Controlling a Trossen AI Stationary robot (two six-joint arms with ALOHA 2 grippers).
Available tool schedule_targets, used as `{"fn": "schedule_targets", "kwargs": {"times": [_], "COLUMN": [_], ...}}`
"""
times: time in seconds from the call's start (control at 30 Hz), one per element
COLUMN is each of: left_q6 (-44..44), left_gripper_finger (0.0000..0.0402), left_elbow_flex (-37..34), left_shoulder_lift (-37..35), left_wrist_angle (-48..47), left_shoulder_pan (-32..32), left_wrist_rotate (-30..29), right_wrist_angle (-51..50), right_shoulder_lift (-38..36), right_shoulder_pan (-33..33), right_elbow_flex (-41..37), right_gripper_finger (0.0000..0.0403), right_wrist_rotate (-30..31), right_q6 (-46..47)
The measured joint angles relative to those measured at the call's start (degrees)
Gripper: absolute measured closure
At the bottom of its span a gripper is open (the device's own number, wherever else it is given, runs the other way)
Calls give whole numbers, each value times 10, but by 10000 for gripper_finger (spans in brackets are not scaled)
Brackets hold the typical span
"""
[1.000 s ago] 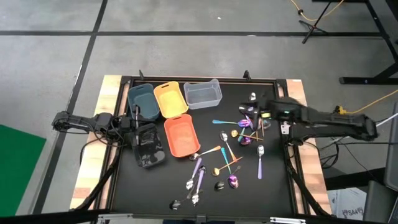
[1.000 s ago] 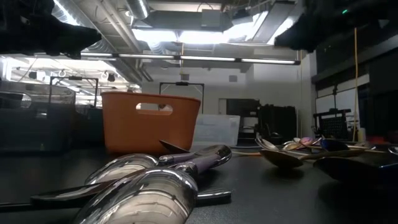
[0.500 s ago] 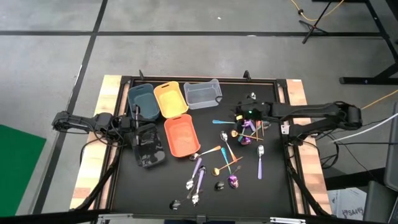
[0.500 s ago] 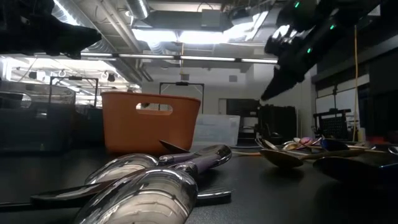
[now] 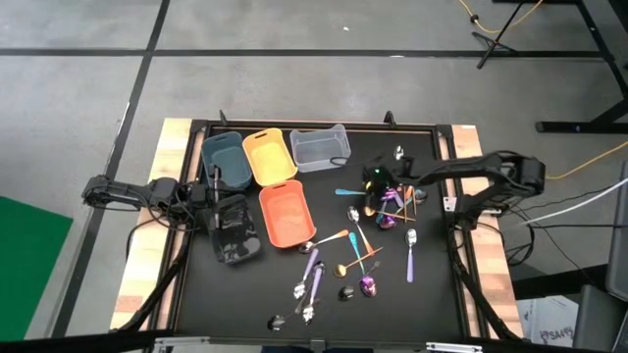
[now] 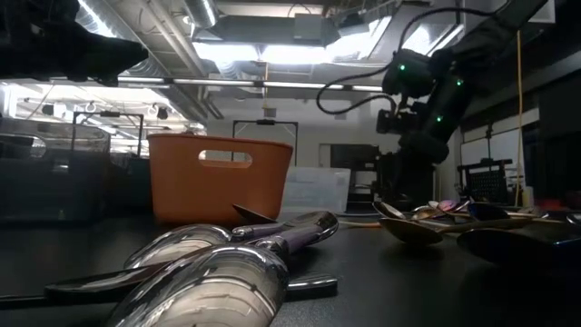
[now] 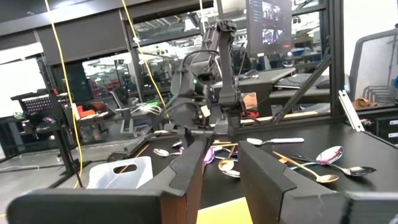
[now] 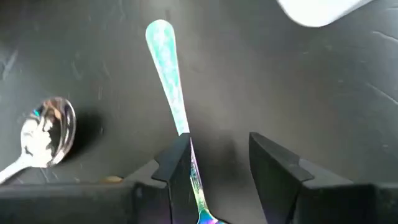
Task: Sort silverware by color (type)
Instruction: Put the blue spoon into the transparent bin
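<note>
The sorting is hardly begun: the silverware (image 5: 358, 250) lies scattered on the desk (image 5: 432, 294), and the bins (image 5: 270, 157) look without any piece. The right gripper (image 5: 373, 184), partly open, hovers over a teal spoon (image 8: 169, 81). The left gripper (image 5: 218, 204) waits, partly open and holding nothing, near the bins.

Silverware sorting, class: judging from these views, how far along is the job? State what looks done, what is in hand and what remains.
Done: nothing visible; the orange bin looks empty. In hand: the right gripper, open, hangs over the teal spoon, which lies flat on the table, ungrasped. The left gripper waits open by the bins. Left: nearly everything; the scattered silverware is unsorted.
</note>
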Motion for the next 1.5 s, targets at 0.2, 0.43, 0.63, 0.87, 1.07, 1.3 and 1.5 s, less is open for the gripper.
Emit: {"fn": "schedule_targets", "kwargs": {"times": [0.2,0.43,0.63,0.87,1.07,1.3,1.5], "left_q6": [0,0,0,0,0,0,0], "left_gripper_finger": [305,305,305,305,305,305,305], "left_elbow_flex": [0,0,0,0,0,0,0], "left_shoulder_lift": [0,0,0,0,0,0,0], "left_wrist_angle": [0,0,0,0,0,0,0], "left_shoulder_pan": [0,0,0,0,0,0,0], "left_wrist_rotate": [-1,-1,-1,-38,-43,-44,-44], "right_wrist_angle": [1,4,4,4,4,3,-14], "right_shoulder_lift": [31,58,61,62,62,61,50], "right_shoulder_pan": [0,0,0,1,1,1,0], "right_elbow_flex": [0,1,1,1,1,1,16], "right_gripper_finger": [251,252,293,357,396,399,401], "right_wrist_rotate": [-15,-15,-16,-17,-17,-17,-24], "right_q6": [-2,-2,-2,-1,0,0,0]}}
